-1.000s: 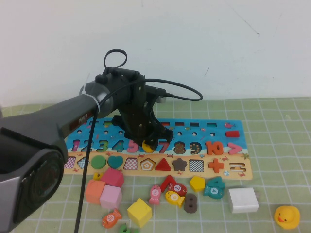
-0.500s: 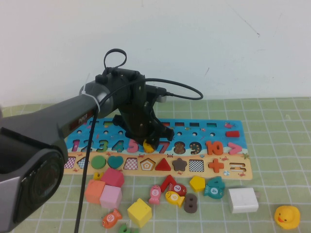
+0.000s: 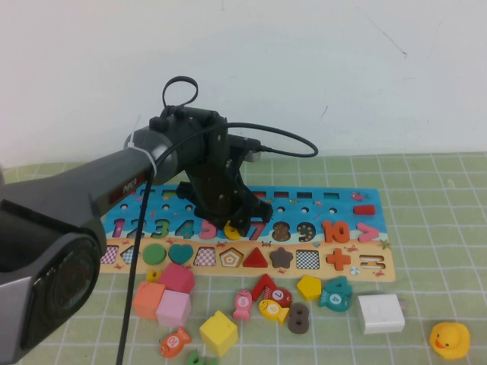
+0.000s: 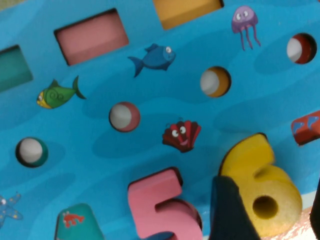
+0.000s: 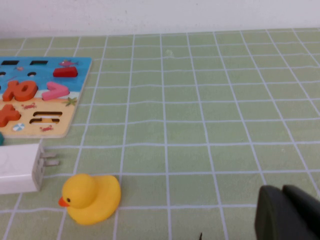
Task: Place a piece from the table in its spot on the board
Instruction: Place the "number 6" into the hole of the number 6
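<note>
My left gripper (image 3: 232,220) is low over the board (image 3: 319,199), between the pink 5 and the red 7. It is open around the yellow digit 6 (image 3: 231,226). In the left wrist view the 6 (image 4: 260,190) lies flat on the blue board (image 4: 150,125) beside the pink 5 (image 4: 157,205), with my left gripper (image 4: 271,192) straddling it, one dark finger (image 4: 230,215) against its side. My right gripper (image 5: 287,215) is shut and empty over the green grid cloth (image 5: 200,125), out of the high view.
Loose pieces lie in front of the board: a yellow cube (image 3: 218,332), a yellow hexagon (image 3: 308,287), pink and orange cubes (image 3: 175,293), fish and number pieces. A white charger (image 3: 380,313) and a rubber duck (image 3: 449,340) sit at the right front.
My left gripper has opened a little around the 6, which now shows less under the fingers. The right arm has not moved.
</note>
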